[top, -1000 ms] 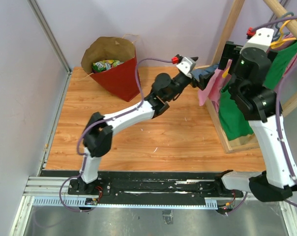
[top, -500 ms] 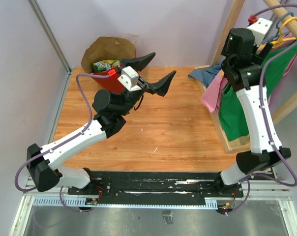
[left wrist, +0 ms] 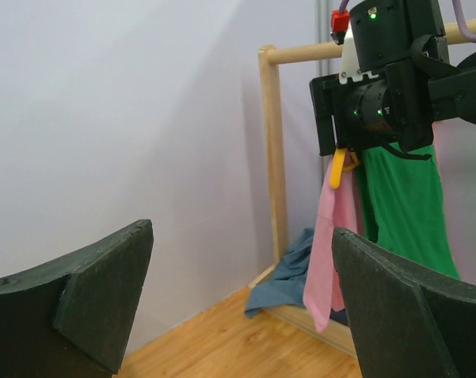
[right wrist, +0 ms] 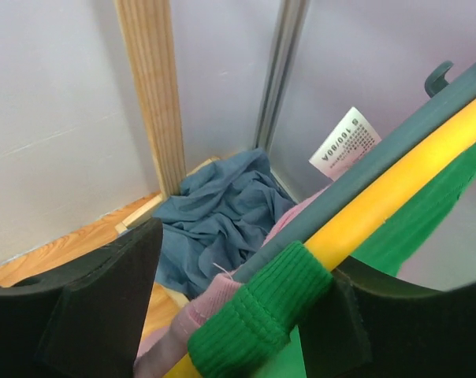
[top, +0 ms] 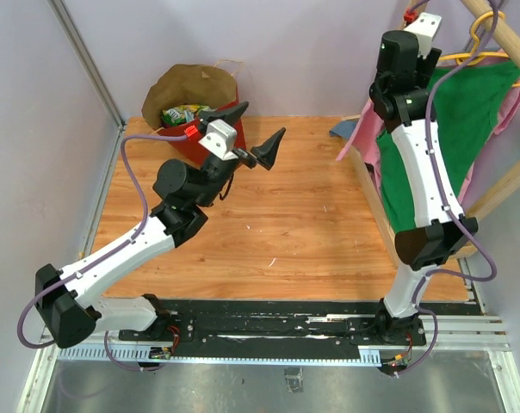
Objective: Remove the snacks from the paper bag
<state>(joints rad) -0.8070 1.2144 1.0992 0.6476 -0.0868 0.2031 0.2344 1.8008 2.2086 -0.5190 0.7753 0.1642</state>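
At the table's [top: 312, 232] far left corner stood the red bag [top: 210, 142], snacks [top: 184, 113] inside. By the rack [right wrist: 151, 94], the right gripper's [right wrist: 246, 252] jaws straddled a yellow hanger [right wrist: 396, 189]; whether they pinched it could not be told. The left gripper [top: 262, 119] hung beside the bag, jaws spread wide, empty.

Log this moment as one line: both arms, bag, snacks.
left gripper: open, raised near paper bag | right gripper: fingers astride hangers, grip unclear | snacks: in bag
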